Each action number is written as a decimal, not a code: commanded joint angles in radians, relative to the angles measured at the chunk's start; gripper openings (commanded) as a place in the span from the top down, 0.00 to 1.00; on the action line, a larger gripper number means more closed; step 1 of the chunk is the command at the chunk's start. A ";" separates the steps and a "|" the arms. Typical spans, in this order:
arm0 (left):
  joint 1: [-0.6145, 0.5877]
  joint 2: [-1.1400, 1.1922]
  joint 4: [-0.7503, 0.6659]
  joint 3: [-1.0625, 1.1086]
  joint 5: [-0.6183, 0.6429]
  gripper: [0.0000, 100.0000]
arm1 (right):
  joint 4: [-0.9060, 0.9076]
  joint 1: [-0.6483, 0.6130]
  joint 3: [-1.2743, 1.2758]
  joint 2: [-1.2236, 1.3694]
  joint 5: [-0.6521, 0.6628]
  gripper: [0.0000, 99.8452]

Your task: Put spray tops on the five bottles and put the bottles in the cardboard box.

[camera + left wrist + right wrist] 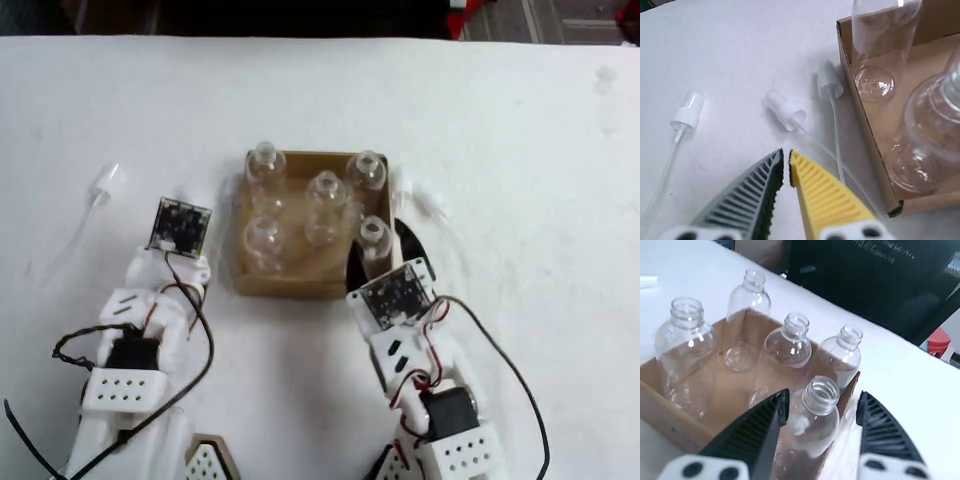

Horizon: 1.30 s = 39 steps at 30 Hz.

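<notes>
Five clear bottles [325, 190], uncapped, stand upright in the cardboard box [290, 283]. White spray tops [786, 111] lie loose on the desk [500, 120] beside it.

Cardboard box [670, 390] sits on white table [920, 380]. It holds five clear bottles [790, 342], all upright, necks uncapped. Right gripper [823, 397] has jaws spread wide, one black finger either side of the nearest bottle [815, 427], which stands at the box's corner

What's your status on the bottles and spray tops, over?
Left gripper shut, above loose spray tops on table. Right gripper open, either side of nearest bottle. Five bottles in cardboard box, all uncapped.
</notes>
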 commanded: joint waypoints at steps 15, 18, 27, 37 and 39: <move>-0.016 0.005 -0.025 -0.005 0.014 0.97 | 0.661 0.124 -0.519 -0.018 0.011 0.81; -0.016 0.005 -0.025 -0.005 0.015 0.97 | 0.777 0.211 -0.511 -0.018 0.012 0.81; -0.054 0.005 -0.023 -0.005 0.020 0.97 | 0.782 0.610 -0.454 -0.016 0.009 0.81; -0.054 0.005 -0.023 -0.005 0.020 0.97 | 0.527 0.615 -0.048 -0.016 -0.150 0.89; -0.054 0.005 -0.023 -0.005 0.020 0.97 | 0.519 0.615 -0.048 -0.016 -0.147 0.97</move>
